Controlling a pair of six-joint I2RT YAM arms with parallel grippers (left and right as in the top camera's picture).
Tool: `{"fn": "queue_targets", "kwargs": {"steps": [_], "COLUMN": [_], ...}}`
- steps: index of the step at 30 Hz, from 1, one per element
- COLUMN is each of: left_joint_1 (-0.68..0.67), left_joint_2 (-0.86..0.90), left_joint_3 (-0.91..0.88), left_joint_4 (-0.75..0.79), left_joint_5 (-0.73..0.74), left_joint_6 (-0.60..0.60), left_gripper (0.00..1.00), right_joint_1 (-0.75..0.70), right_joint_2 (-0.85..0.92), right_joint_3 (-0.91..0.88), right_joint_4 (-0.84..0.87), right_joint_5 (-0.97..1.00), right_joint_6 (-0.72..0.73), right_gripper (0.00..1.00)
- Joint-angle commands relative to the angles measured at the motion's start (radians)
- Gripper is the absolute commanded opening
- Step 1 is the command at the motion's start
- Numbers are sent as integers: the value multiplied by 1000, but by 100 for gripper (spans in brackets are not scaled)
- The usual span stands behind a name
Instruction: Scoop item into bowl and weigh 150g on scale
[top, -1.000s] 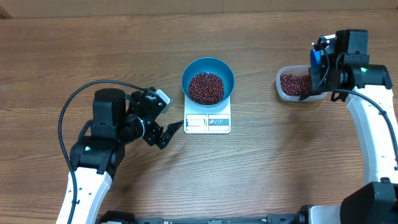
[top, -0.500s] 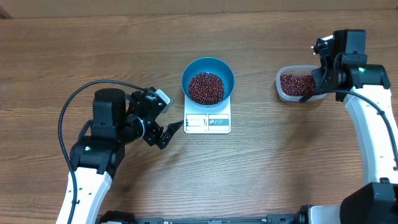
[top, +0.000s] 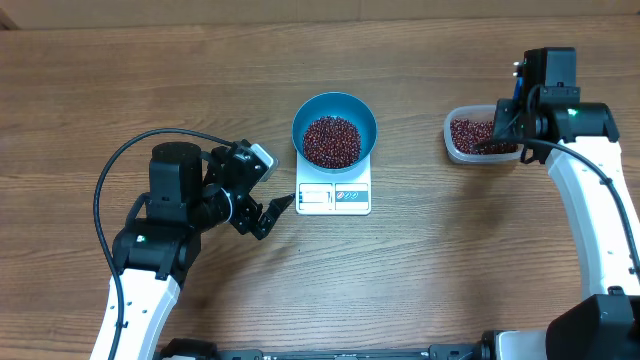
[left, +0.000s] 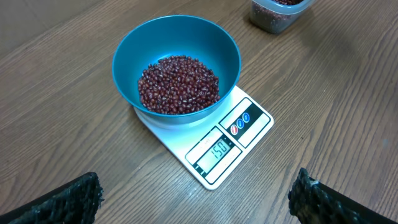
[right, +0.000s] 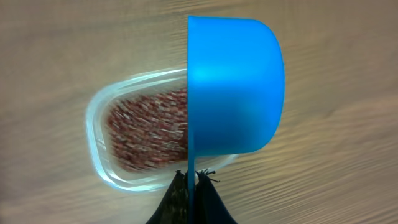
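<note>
The teal bowl (top: 334, 108) stands on the white scale (top: 334, 197) at mid-table, with a heap of dark red beans (top: 331, 141) inside. In the left wrist view the bowl (left: 217, 43) and its beans (left: 178, 84) sit on the scale (left: 249, 121), whose display reads 150. My left gripper (top: 268, 217) rests open just left of the scale, holding nothing (left: 196, 196). My right gripper (top: 510, 125) hovers over the clear tub (top: 478, 135). It is shut (right: 191, 180) on the handle of a blue scoop (right: 233, 87) turned on its side.
The clear tub (right: 143, 134) at the far right holds more beans. A black cable (top: 120, 165) loops behind my left arm. Bare wooden table (top: 450, 260) lies between the scale and the right arm.
My right wrist has turned above the tub, so the blue scoop shows less from overhead. The left arm, bowl and scale are unmoved.
</note>
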Motion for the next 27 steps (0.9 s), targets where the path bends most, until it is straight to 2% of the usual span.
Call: {"fn": "queue_targets", "kwargs": {"steps": [1, 6, 9, 21, 27], "left_joint_1": [8, 8, 8, 8, 8], "left_joint_2": [-5, -5, -5, -5, -5], "left_joint_3": [-5, -5, -5, -5, -5], "left_joint_4": [1, 1, 1, 1, 1], "left_joint_5": [2, 2, 2, 2, 2], "left_joint_6": [19, 19, 19, 19, 19], "left_gripper": [99, 100, 100, 99, 100], "right_joint_1": [-4, -4, -4, -4, -4], "right_joint_2": [-3, -3, -3, -2, -2], "right_joint_3": [34, 32, 24, -88, -146], "right_joint_4": [-8, -77, -88, 152, 187], "right_joint_5": [-60, -70, -80, -212, -245], "right_joint_6": [445, 827, 927, 960, 1012], "right_gripper": [4, 4, 4, 4, 4]}}
